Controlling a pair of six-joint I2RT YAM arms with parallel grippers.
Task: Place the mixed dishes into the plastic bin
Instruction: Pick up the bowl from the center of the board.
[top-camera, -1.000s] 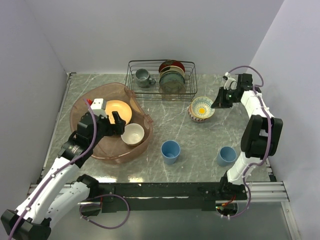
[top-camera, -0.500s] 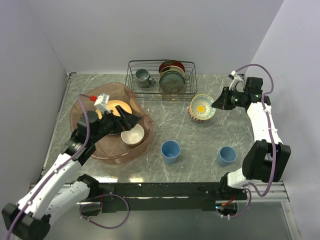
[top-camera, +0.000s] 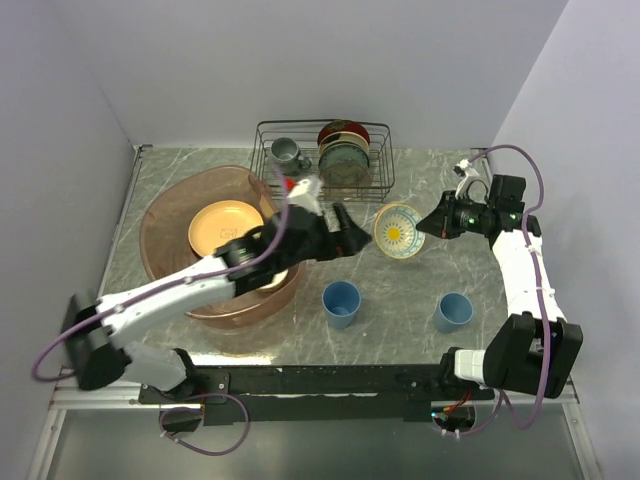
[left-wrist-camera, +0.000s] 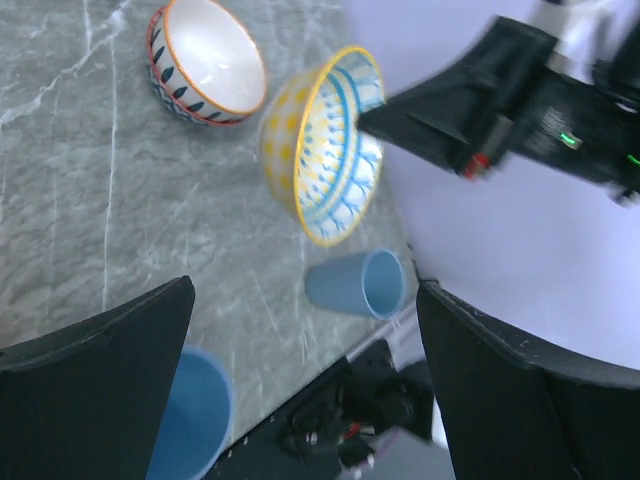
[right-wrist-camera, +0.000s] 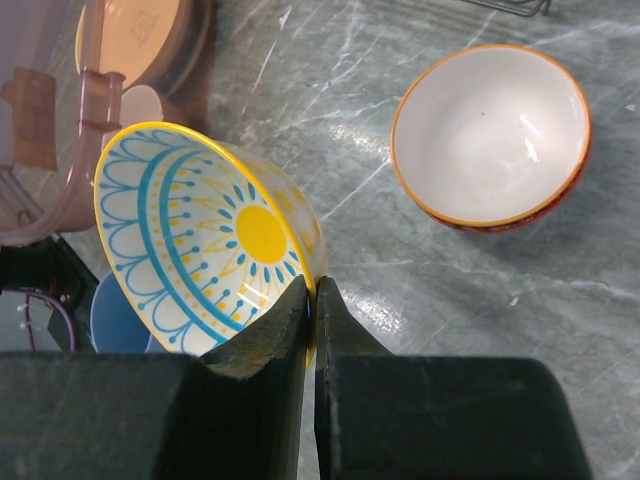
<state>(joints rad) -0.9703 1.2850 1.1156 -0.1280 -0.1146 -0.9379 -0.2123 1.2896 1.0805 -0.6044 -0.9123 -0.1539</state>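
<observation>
My right gripper (top-camera: 425, 226) is shut on the rim of a blue-and-yellow patterned bowl (top-camera: 397, 230) and holds it tilted above the table; the wrist view shows the jaws (right-wrist-camera: 311, 290) pinching that bowl (right-wrist-camera: 200, 240). The red-patterned bowl (right-wrist-camera: 490, 135) sits on the table beside it. My left gripper (top-camera: 345, 238) is open and empty, stretched over the table just left of the held bowl (left-wrist-camera: 320, 140). Two light-blue cups (top-camera: 341, 301) (top-camera: 453, 311) stand near the front. The plastic bin (top-camera: 160, 215) holds a yellow-orange plate (top-camera: 225, 227) and a cream bowl (top-camera: 272, 277), partly hidden by my left arm.
A black wire rack (top-camera: 375, 160) at the back holds a grey mug (top-camera: 287, 154) and upright dark plates (top-camera: 344, 150). Walls close in on the left, the back and the right. The bin's corner (right-wrist-camera: 85, 130) lies just left of the held bowl.
My left arm has swung from over the bin to the right, toward the held bowl. My right gripper has lifted the blue-and-yellow bowl off the red-patterned bowl and tilted it.
</observation>
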